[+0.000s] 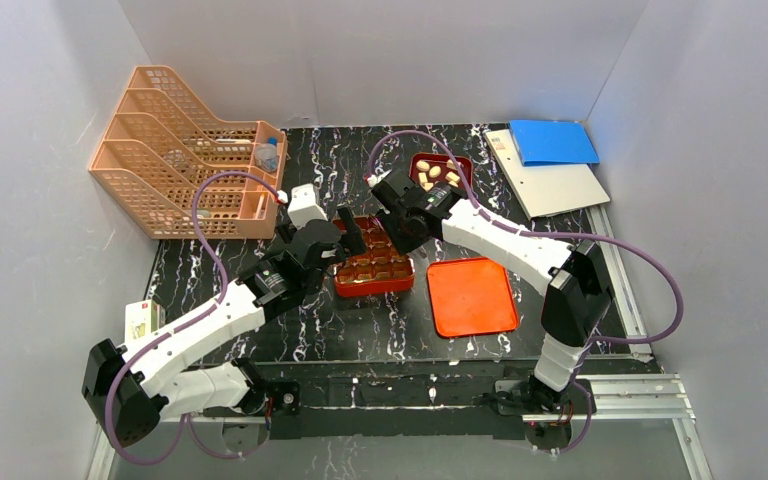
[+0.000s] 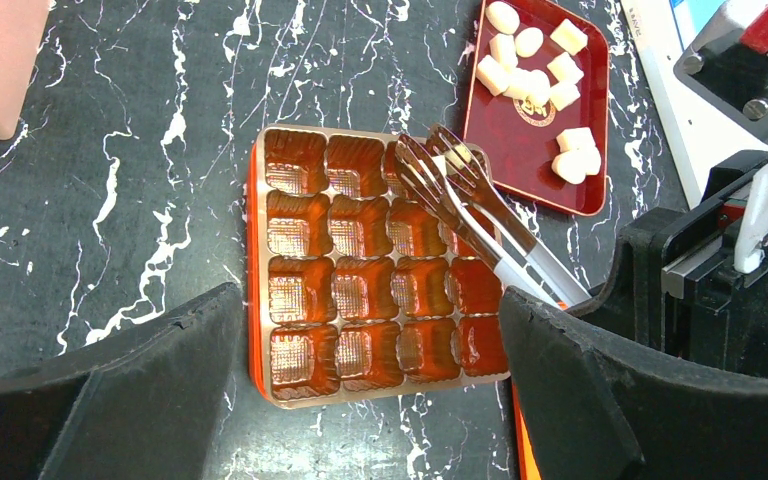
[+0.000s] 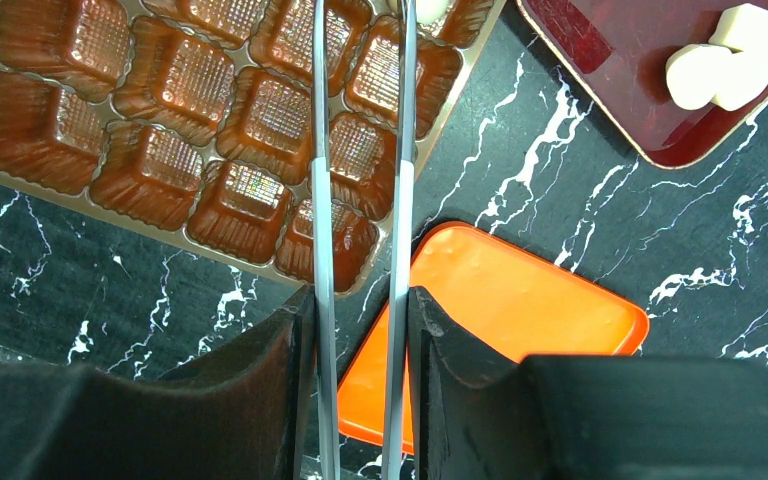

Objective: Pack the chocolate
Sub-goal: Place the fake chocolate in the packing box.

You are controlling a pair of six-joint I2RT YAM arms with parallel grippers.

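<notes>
Legible text, numbers, brands: none in any view. Entry 1: a round gold emblem (image 2: 533,100) printed on the floor of the dark red tray (image 2: 508,150), seen in the left wrist view. It is partly covered by chocolate pieces (image 2: 564,68), and its marks are too small and blurred to read. Entry 2: a small pale box (image 1: 143,320) at the far left of the top view, with coloured print on its upper face that is not readable at this size.

Bright even light, soft shadows, sharp focus
</notes>
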